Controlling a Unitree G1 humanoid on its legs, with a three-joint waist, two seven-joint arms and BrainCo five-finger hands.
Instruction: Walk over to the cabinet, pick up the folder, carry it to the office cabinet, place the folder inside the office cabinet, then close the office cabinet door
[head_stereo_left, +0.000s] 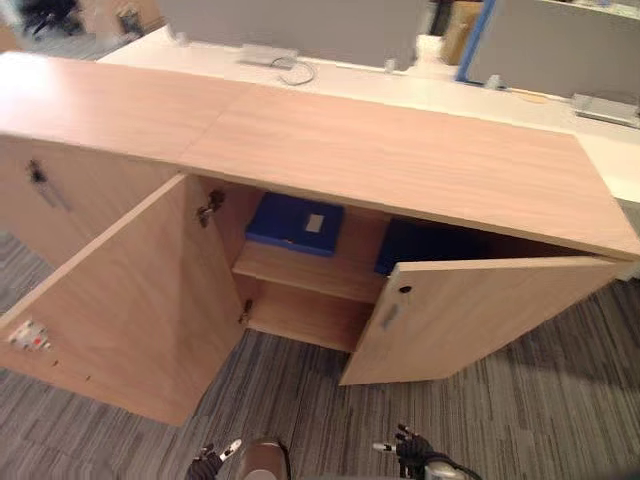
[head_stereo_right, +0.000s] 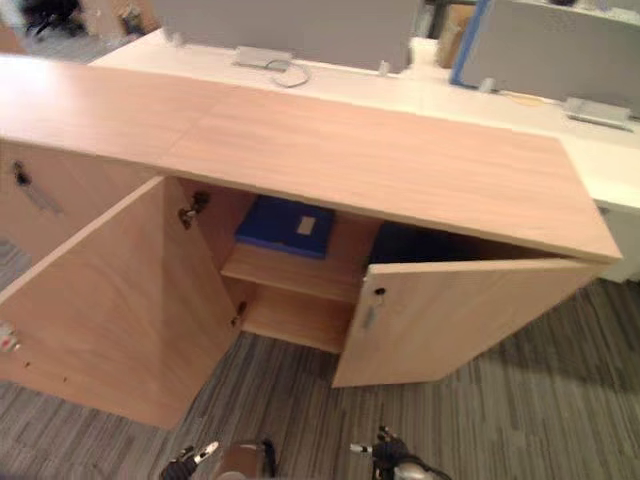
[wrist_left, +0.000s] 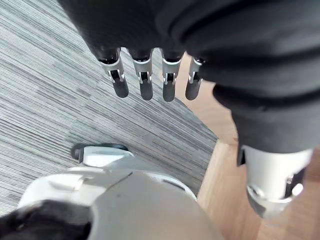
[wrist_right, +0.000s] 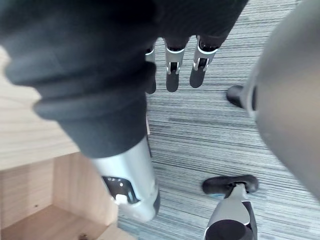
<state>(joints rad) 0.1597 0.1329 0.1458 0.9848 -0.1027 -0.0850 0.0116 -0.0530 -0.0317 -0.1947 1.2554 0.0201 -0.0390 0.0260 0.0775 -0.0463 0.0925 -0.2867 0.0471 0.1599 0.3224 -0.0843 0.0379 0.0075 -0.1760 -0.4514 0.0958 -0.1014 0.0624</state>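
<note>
- Fingers of the left hand hang straight and relaxed, grasping nothing, with striped grey carpet below them.
- Low on the other side, the right hand is just as slack: its fingers point down at the carpet, released and empty.
- Past the hands stands the office cabinet, a low unit of pale wood, with both doors open.
- Its left door is swung wide out toward the robot; a metal hinge shows at its inner top corner.
- Its right door stands out at an angle, about half open, with a small handle near its free edge.
- Between the doors a shelf divides the inside into an upper and a lower space.
- On that shelf, toward the left, the blue folder lies flat with a pale label on its cover, well apart from both hands.
- To its right, in shade behind the right door, sits a darker blue item; what it is cannot be told.
- Left of the open unit, a neighbouring cabinet door is closed.
- Beyond the wooden top runs a white desk backed by grey partition panels.
</note>
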